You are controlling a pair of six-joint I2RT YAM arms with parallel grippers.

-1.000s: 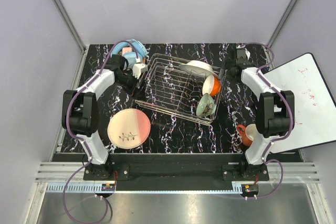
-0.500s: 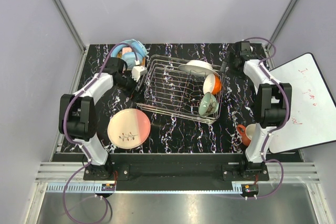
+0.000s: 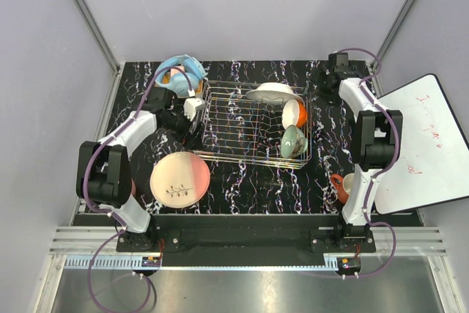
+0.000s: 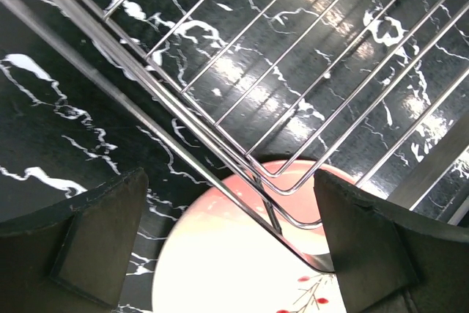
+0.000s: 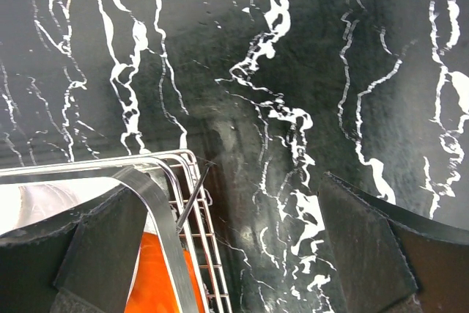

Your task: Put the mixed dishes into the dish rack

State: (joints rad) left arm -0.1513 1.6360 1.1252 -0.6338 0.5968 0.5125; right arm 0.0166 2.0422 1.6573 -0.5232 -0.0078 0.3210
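The dish rack (image 3: 249, 130) stands mid-table, square to its edges. In it are a white plate (image 3: 271, 93), an orange and white cup (image 3: 295, 113) and a pale green bowl (image 3: 293, 141). The pink-and-cream plate (image 3: 179, 179) lies on the table in front of the rack's left corner. An orange-red mug (image 3: 341, 187) stands by the right arm's base. My left gripper (image 3: 196, 119) is open astride the rack's left rim (image 4: 220, 174), with the plate (image 4: 234, 262) below. My right gripper (image 3: 320, 87) is open beside the rack's back right corner (image 5: 172, 170), holding nothing.
Blue dishes (image 3: 179, 71) lie at the back left, just behind the left arm. A white board (image 3: 425, 141) leans off the table's right edge. Dark marbled table (image 5: 293, 71) shows bare behind the rack's right corner.
The rack has turned from a slant to square with the table. The left gripper stayed on its left rim and moved slightly toward the front. The right arm swung toward the back right corner.
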